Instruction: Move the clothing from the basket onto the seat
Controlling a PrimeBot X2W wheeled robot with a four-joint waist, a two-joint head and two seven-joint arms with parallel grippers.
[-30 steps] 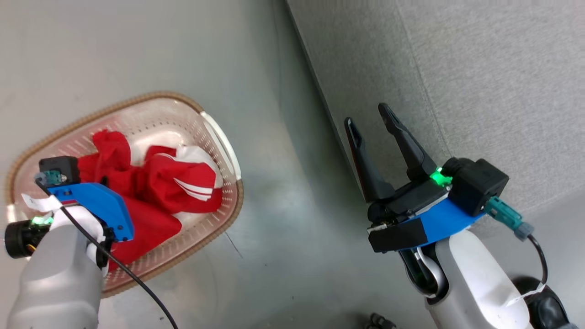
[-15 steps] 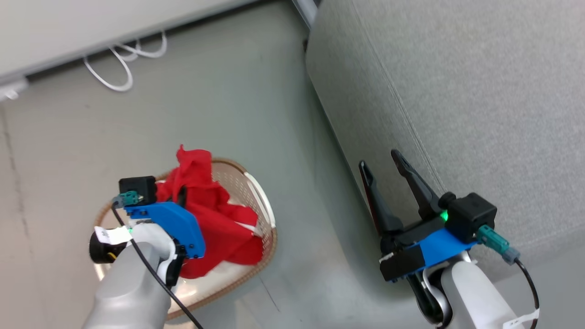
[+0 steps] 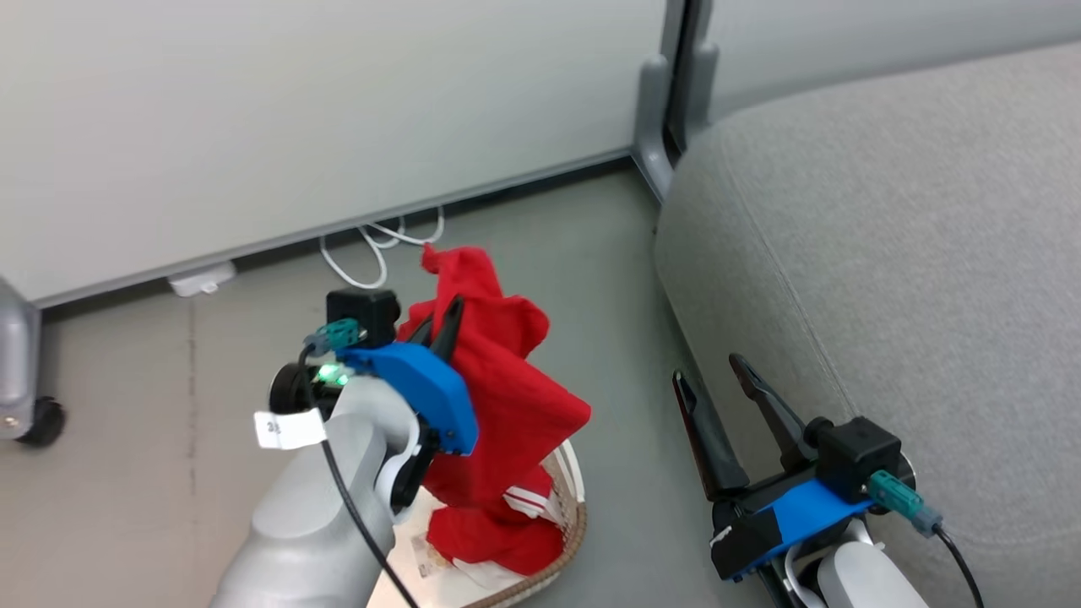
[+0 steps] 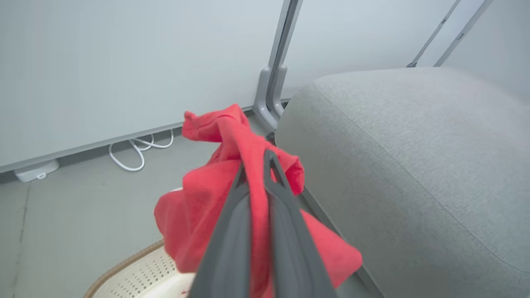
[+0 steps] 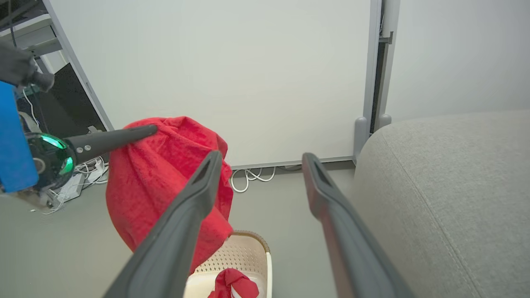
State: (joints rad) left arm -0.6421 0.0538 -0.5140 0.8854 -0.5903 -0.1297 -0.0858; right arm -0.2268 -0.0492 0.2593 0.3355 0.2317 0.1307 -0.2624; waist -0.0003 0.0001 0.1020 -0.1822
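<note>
1. You had the left gripper (image 3: pixel 448 319) pinched tight on the plain red garment (image 3: pixel 507 380), with both fingers pressed together and the cloth caught between them. The left wrist view showed the same pinch (image 4: pixel 256 165).
2. The garment was held up above the basket (image 3: pixel 576 507). Its top bunched over the fingertips and its folds draped down toward the rim.
3. The basket stood on the floor (image 3: pixel 608 338), near the front of the seat (image 3: pixel 887 253).
4. Inside the basket lay the striped garment (image 3: pixel 515 515), a red heap with white stripes against the wall on the seat's side. You could not tell whether the hanging folds touched it.
5. Beside the heap, a bare patch of the basket's pale bottom showed a printed label (image 3: pixel 420 553).
6. Your right gripper (image 3: pixel 708 369) hung low by the seat's front edge. Its jaws were spread wide with nothing between them.
</note>
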